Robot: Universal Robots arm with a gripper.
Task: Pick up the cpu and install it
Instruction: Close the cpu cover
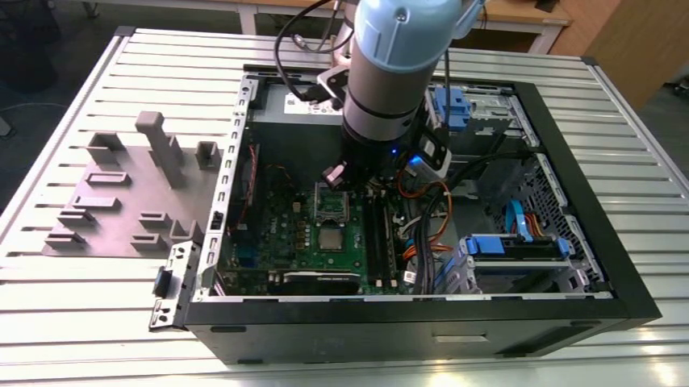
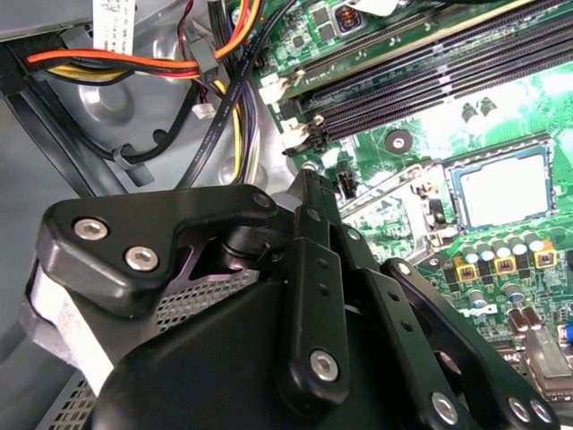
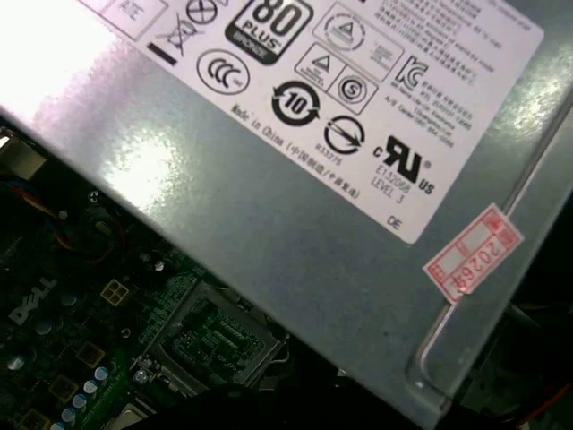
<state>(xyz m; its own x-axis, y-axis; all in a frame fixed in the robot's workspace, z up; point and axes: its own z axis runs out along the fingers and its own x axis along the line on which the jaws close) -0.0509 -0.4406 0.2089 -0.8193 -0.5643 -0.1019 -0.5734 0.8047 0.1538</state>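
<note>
Gripper (image 1: pixel 347 182) (closed, empty) hovers over the socket frame (image 1: pixel 331 206), twelve o'clock of the cpu (image 1: pixel 331 236); dropping here could bend pins.

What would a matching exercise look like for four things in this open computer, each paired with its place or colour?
Things:
1. cpu
2. grey plastic blocks
3. drive bracket
4. memory slots

Place, colour or state:
A. on the table, outside the case, at the exterior view's left
B. blue, inside the case at the exterior view's right
C. silver square lying flat on the green motherboard
D. long and black, side by side

Pairs: 1-C, 2-A, 3-B, 4-D.
</note>
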